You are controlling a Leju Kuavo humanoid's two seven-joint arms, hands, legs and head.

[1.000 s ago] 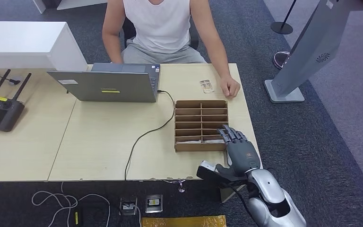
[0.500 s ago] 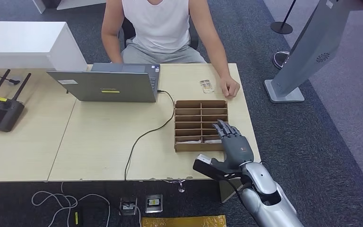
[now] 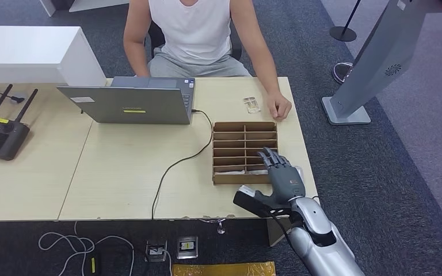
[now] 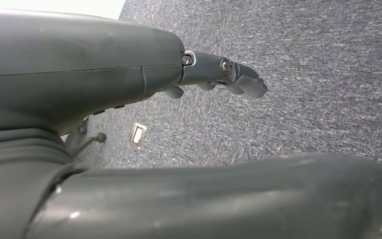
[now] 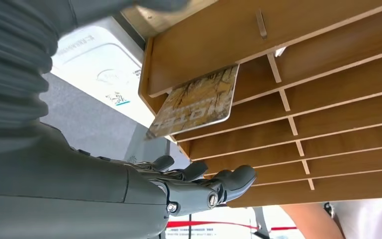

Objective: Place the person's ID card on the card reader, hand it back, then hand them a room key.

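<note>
Item: my right hand (image 3: 285, 175), empty, fingers spread, over wooden card rack (image 3: 230, 150); a room key (image 5: 199, 102) juts from one slot.

The person (image 3: 191, 34) is being cut off above the shoulders by the frame's upper edge. The right hand (image 3: 281, 175) is covering part of the wooden organizer (image 3: 244, 152). Print on the card (image 5: 196, 102) is reading 'HOTEL'.
</note>
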